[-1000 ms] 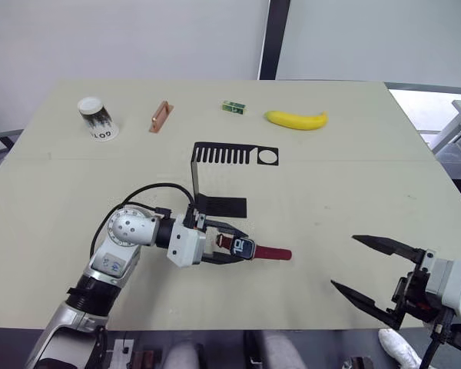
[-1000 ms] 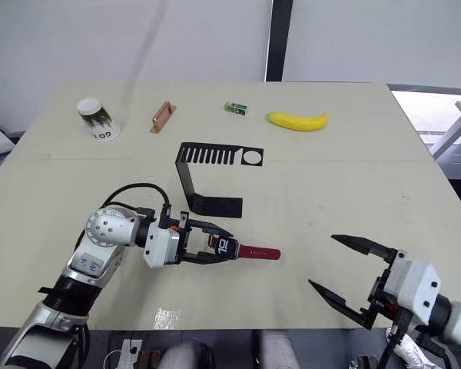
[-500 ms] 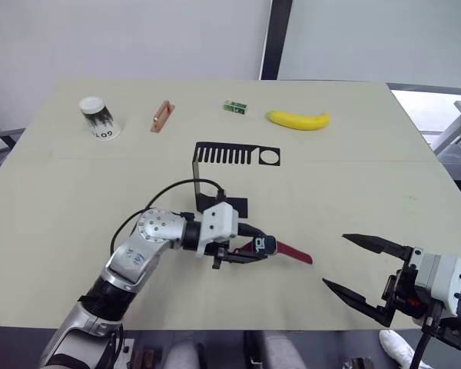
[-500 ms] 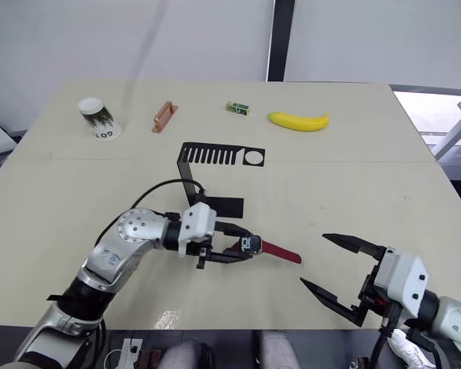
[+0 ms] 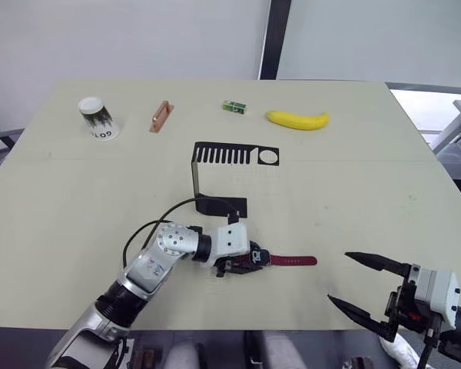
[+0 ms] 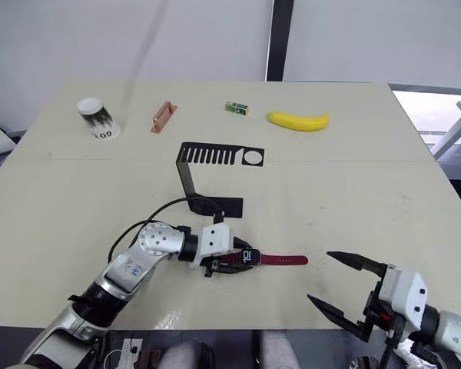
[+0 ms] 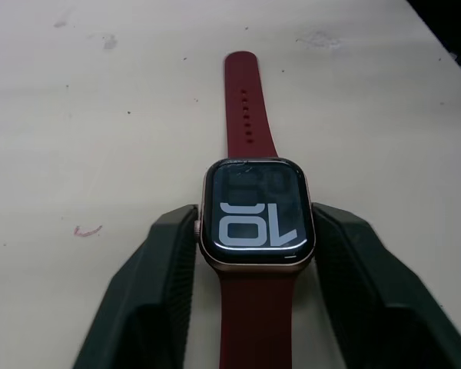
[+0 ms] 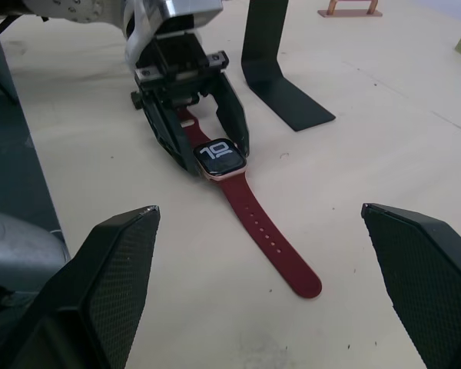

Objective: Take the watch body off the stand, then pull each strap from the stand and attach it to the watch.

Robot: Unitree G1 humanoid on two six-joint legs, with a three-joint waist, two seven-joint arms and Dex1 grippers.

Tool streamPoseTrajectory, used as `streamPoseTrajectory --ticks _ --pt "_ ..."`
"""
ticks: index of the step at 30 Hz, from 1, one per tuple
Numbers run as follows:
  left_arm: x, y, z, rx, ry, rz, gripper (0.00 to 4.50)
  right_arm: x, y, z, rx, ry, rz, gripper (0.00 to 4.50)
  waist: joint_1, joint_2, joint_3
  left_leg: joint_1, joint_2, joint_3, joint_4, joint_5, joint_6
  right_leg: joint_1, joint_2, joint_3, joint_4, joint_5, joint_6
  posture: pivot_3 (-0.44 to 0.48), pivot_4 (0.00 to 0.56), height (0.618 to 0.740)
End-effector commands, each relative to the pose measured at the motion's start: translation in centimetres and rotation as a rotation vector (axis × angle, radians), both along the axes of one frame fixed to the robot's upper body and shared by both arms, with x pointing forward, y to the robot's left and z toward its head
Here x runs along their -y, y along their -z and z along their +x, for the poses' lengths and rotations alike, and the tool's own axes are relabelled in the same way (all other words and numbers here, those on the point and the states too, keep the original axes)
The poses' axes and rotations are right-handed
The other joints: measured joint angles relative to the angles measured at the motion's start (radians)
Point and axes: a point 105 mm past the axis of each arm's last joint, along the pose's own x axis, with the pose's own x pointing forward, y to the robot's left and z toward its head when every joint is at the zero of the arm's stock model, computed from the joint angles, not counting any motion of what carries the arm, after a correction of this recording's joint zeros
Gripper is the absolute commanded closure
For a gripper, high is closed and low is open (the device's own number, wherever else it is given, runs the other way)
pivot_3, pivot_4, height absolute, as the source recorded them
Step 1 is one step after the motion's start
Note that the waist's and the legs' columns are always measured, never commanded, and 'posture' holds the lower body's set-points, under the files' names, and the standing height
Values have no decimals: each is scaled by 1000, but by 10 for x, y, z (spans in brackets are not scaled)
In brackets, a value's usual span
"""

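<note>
The watch body, its screen lit, lies flat on the table in front of the stand. My left gripper is opening around it, with a finger still at each side of the case. A dark red strap with holes runs from the case toward my right side. The other red strap runs back between the fingers. My right gripper stands wide open near the table's front edge, just right of the strap's tip. The stand's slotted top carries nothing.
Along the far side of the table stand a paper cup, an orange-brown handle piece, a small green box and a banana. The table's front edge runs close below both grippers.
My left gripper has carried the watch a little to the right and set it down flat; the holed strap now points right. My right gripper has drawn back slightly toward the front edge.
</note>
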Motion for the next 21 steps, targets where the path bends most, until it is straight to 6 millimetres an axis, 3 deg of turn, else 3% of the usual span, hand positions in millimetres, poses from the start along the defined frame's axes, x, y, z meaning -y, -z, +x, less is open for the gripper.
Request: streamPoseTrajectory --ticks 1,6,8,12,15,19,21 --pt "-9 -23 -3 66 24 -94 26 11 3 1 24 -15 -16 0 -1 0 0 0 0 0 0 0 0 0 0 0 0 0 0 0 150 738" --pt "-56 -42 -6 95 -1 -158 26 34 9 12 11 -22 -57 0 -2 1 1 3 0 1 -1 0 -1 0 0 0 1 -1 -1 0 150 738" --pt "-85 -47 -9 67 -38 -152 26 43 5 21 23 -18 -83 0 -3 2 1 3 0 0 0 1 -1 0 0 0 1 -1 -2 0 150 738" --pt "-138 -50 -14 33 -192 -102 26 62 -10 37 35 -4 -143 0 -3 3 2 3 1 1 -1 0 -1 0 0 0 1 -1 -2 0 150 738" --pt "-190 -51 -21 47 -380 -50 26 85 -24 46 43 30 -224 0 -3 5 4 3 1 1 -1 0 0 -1 -1 -1 1 -1 -2 0 150 738" --pt "-237 -52 -27 101 -565 -12 26 105 -39 59 72 87 -257 0 0 4 4 3 1 0 -1 0 0 0 -1 -1 -1 -1 -2 0 150 738" --pt "-247 -49 -31 103 -578 10 26 109 -40 63 77 93 -269 0 1 4 4 3 1 0 -1 -1 1 0 -2 -2 -1 -1 -2 0 150 738"
